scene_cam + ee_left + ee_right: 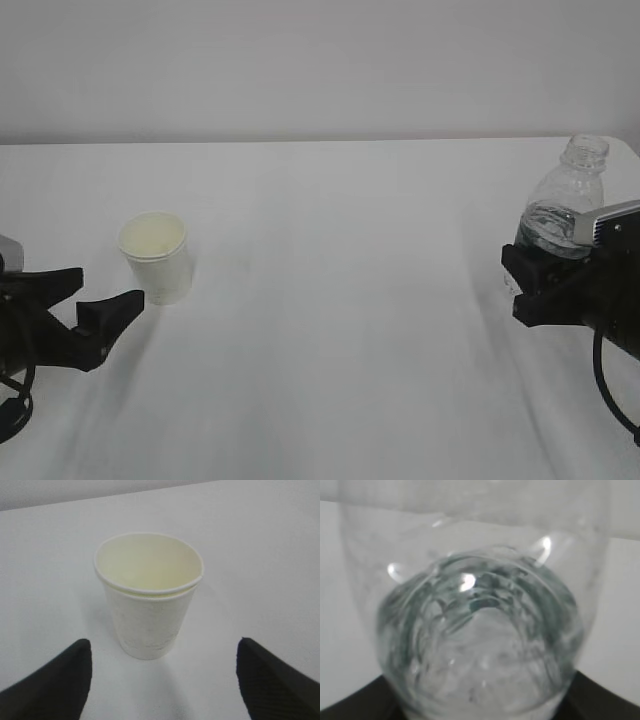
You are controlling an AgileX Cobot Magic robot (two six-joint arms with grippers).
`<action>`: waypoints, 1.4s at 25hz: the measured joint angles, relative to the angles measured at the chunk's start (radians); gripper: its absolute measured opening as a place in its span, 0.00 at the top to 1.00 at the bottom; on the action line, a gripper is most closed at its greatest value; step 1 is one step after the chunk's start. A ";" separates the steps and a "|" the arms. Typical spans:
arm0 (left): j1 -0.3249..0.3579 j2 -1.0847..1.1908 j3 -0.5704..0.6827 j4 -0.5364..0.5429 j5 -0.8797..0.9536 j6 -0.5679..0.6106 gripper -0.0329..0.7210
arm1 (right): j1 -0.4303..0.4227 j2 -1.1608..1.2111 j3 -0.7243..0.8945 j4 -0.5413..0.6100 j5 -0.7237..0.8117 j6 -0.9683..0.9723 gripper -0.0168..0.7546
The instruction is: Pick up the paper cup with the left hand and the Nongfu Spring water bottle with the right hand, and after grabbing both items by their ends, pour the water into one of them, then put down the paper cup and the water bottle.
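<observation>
Cup (149,597) upright on table (350,300), empty-looking, framed between spread fingers of left tool (95,290), untouched. Bottle (563,205) upright at right, lower body clamped in right tool (540,285), part full, uncapped. Step in hand, by judgement: securing the cup. Next: advance left tool around cup, close gently to avoid crushing, lift.

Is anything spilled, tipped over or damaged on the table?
Nothing stands out. The paper cup stands upright and intact, and the water bottle is upright with no cap. No spilled water shows on the table.
</observation>
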 joint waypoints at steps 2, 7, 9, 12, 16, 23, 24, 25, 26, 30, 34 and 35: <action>0.000 0.027 -0.020 -0.004 0.000 0.000 0.07 | 0.000 0.000 0.000 0.000 0.000 -0.001 0.45; 0.000 0.099 -0.084 -0.002 0.000 0.000 0.07 | 0.000 0.000 0.000 0.000 0.000 -0.002 0.45; 0.000 0.122 -0.109 -0.001 0.000 0.000 0.07 | 0.000 0.000 0.000 0.000 0.000 -0.002 0.45; 0.000 0.144 -0.134 -0.001 0.000 0.000 0.07 | 0.000 0.000 0.000 0.000 0.000 -0.011 0.45; 0.000 0.160 -0.158 0.007 0.000 0.000 0.07 | 0.000 0.000 -0.002 0.000 0.000 -0.015 0.45; -0.002 0.209 -0.175 0.017 0.000 0.000 0.07 | 0.000 0.000 -0.002 0.002 0.000 -0.017 0.45; -0.002 0.217 -0.181 0.022 0.000 0.000 0.07 | 0.000 0.000 -0.002 0.002 0.000 -0.017 0.45; -0.002 0.223 -0.193 0.026 0.000 0.000 0.07 | 0.000 0.000 -0.002 0.002 0.000 -0.017 0.45; -0.002 0.230 -0.205 0.030 0.000 0.000 0.07 | 0.000 0.000 -0.002 0.002 0.000 -0.017 0.45; -0.002 0.243 -0.247 0.034 0.000 0.000 0.07 | 0.000 0.000 -0.002 0.002 0.000 -0.017 0.45; -0.002 0.251 -0.279 0.043 0.000 0.000 0.07 | 0.000 0.000 -0.002 0.002 0.000 -0.017 0.45; -0.002 0.252 -0.289 0.046 0.000 0.000 0.07 | 0.000 0.000 -0.002 0.002 0.000 -0.017 0.45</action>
